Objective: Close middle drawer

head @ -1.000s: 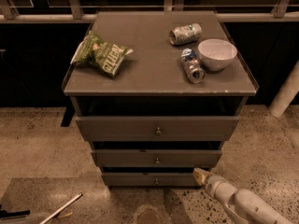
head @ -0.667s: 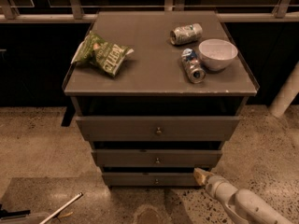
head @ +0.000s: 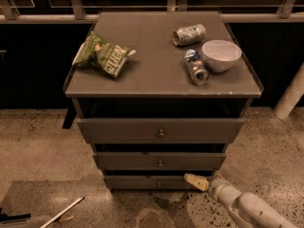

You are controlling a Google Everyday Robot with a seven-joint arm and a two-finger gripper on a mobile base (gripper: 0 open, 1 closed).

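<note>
The grey cabinet has three drawers. The middle drawer [head: 142, 161] has a plain flat front with a small round knob [head: 160, 164] and stands pulled out a little. The top drawer [head: 118, 129] above it is pulled out further. My gripper [head: 195, 181] comes in from the lower right. Its tan tip sits low, just under the right part of the middle drawer's front and in front of the lowest drawer [head: 137, 182].
On the cabinet top [head: 156, 72] lie a green chip bag [head: 104, 56], two cans [head: 189, 34] [head: 196, 67] and a white bowl [head: 221, 55]. A white stick [head: 64, 212] lies on the speckled floor at lower left. A white post [head: 290, 96] stands at right.
My gripper has opened wide while staying nearly in place. The drawers have not moved.
</note>
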